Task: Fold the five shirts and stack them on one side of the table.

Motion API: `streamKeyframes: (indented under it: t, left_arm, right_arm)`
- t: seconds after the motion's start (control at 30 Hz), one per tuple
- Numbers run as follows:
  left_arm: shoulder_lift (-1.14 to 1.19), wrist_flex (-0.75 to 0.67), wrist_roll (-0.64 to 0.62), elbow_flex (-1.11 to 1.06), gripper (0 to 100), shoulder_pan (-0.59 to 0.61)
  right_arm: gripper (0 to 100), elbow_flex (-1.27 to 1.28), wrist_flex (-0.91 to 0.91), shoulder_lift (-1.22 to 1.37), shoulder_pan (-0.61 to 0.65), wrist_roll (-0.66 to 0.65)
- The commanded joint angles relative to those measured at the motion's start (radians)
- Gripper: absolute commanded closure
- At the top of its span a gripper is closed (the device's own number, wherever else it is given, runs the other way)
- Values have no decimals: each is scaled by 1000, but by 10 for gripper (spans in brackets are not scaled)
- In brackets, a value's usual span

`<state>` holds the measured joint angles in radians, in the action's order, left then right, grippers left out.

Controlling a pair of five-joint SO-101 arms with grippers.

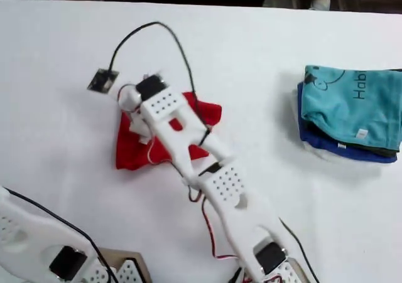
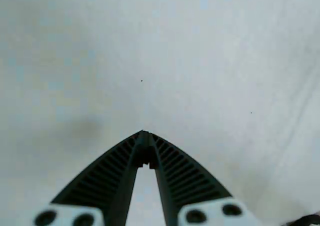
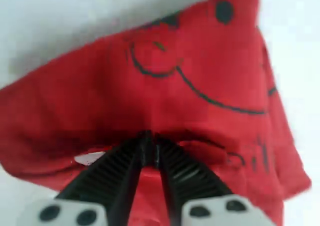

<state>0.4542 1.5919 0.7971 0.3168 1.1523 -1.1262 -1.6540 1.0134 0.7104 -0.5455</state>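
A red shirt (image 1: 135, 151) with a black line drawing lies crumpled left of the table's middle. One arm stretches from the front edge over it, and my right gripper (image 1: 139, 127) sits on the shirt's left part. Seen from the right wrist, my right gripper (image 3: 145, 138) is shut, its tips pinching a creased fold of the red shirt (image 3: 200, 75). A stack of folded shirts (image 1: 352, 117) rests at the right edge, with a teal one (image 1: 355, 101) on top and dark, blue and white ones under it. My left gripper (image 2: 144, 138) is shut over bare white table.
The small black board (image 1: 102, 80) with a black cable (image 1: 169, 35) is my right arm's wrist camera. The other arm's base (image 1: 38, 239) and a brown block (image 1: 119, 261) sit at the front left corner. Bare white table (image 1: 264, 69) separates the red shirt from the stack.
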Motion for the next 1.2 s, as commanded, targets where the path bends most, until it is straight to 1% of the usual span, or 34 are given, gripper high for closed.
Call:
streamKeyframes:
  t: [0.0, 0.17, 0.3, 0.4, 0.5, 0.7, 0.8, 0.9, 0.97, 1.1, 1.17]
  left_arm:
    - [-3, -6, 11, -1, 973, -9]
    - [-3, -6, -31, -1, 973, -25]
    - [-3, -6, -31, -1, 973, -29]
    - [-3, -6, -31, -1, 973, -34]
    - [-3, -11, -31, -1, 973, -35]
    - [-3, -34, -31, -1, 973, -46]
    - [-3, -34, -32, -1, 973, -57]
    - [-3, -34, -32, -1, 973, -63]
    - [-3, -34, -32, -1, 973, -71]
    - [-3, -34, -32, -1, 973, -77]
    - [-3, -32, -32, -1, 973, -74]
  right_arm:
    - [978, -78, -47, -15, -41, 5]
    - [978, -32, -56, -16, -73, 3]
    - [978, 38, -58, -28, -84, 6]
    - [978, 118, -58, -91, -84, 6]
    - [978, 249, -58, -208, -84, 6]
    - [978, 620, -58, -481, -93, 2]
    - [978, 738, -56, -591, -94, 0]
    - [978, 733, -45, -685, -96, 0]
    - [978, 700, 1, -719, -96, 0]
    - [978, 703, 160, -687, -93, 8]
    - [978, 726, 197, -628, -94, 8]
